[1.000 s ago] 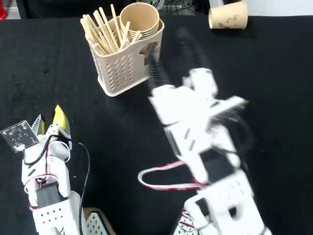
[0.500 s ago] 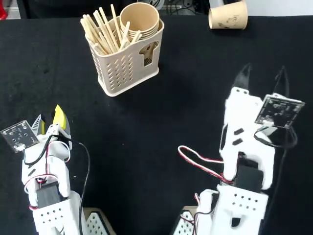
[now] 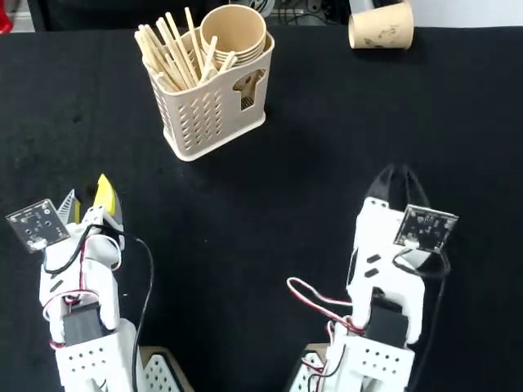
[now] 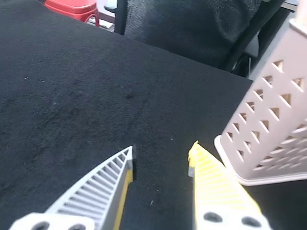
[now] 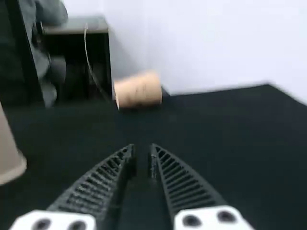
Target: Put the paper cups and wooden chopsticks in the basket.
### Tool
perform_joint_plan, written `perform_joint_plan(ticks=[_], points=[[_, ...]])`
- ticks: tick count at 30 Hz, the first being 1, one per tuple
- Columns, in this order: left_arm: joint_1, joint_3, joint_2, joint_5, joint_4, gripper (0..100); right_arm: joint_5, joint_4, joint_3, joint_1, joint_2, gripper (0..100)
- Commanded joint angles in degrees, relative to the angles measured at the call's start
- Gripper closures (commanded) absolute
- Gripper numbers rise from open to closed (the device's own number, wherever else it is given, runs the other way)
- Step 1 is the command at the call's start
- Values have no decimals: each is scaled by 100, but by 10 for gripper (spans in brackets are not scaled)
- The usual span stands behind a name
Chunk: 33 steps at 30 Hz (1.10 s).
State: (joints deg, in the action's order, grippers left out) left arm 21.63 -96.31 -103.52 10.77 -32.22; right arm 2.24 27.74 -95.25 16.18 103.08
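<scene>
Grippers first, nearest me: both arms sit folded back at the near edge of the black table (image 3: 270,204). My left gripper (image 3: 86,192) hangs low over the cloth, jaws spread with nothing between them, aimed straight ahead over bare cloth, with the basket (image 3: 208,114) off to its right. My right gripper (image 3: 398,171) points straight away from me, jaws drawn almost together on nothing.

Farther out, left of centre, the basket stands upright. The chopsticks (image 3: 172,49) are bunched in one half of it and the nested cups (image 3: 234,31) fill the other.

Farthest of all, at the table's back edge on the right, one paper cup (image 3: 381,26) lies on its side, well apart from the basket. I judge the job nearly done, with that cup left where it lies as I draw back to rest. The right arm is lined up on it, but next I would settle both arms to rest, leaving the cup.
</scene>
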Motion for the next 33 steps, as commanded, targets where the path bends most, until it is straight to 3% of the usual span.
perform_joint_plan(ticks=[1, 5, 10, 16, 26, 33], points=[[-303, -101, -79, -26, 44, 809, -44, 1002, -136, -62, 321, 931], [-514, -101, -79, -484, -607, 816, -44, 2259, -136, -114, 338, 931], [-549, -101, -79, -1749, -1292, 971, -44, 3262, -136, -88, 338, 931], [-541, -101, -79, -2251, -2224, 943, 9, 4659, -136, -62, 338, 931], [-514, -101, -79, -2251, -3007, 945, 9, 4624, -136, 246, 347, 931], [-514, -101, -79, -2251, -3033, 945, 9, 4624, -136, 246, 347, 931]])
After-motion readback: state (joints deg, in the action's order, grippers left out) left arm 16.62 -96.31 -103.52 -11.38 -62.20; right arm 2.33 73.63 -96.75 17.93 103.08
